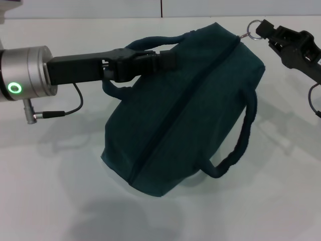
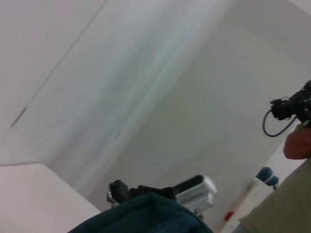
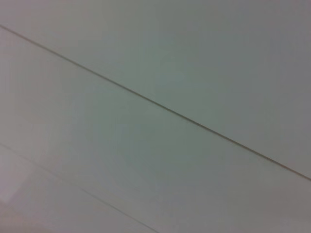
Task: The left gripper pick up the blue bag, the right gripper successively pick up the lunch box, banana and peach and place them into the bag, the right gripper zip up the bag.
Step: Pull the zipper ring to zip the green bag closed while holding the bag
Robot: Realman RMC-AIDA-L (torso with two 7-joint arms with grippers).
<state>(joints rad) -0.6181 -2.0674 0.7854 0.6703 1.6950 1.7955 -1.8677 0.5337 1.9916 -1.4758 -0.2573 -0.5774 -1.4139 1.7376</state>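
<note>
The blue bag point(image 1: 185, 110) sits on the white table point(image 1: 45, 191), tipped up on one side. Its zip line runs closed along the top. The left gripper point(image 1: 168, 59) reaches in from the left and pinches the bag's cloth. The near handle point(image 1: 241, 140) hangs loose. At the far end of the bag, the right gripper point(image 1: 268, 34) holds the ring zip pull point(image 1: 256, 28).
</note>
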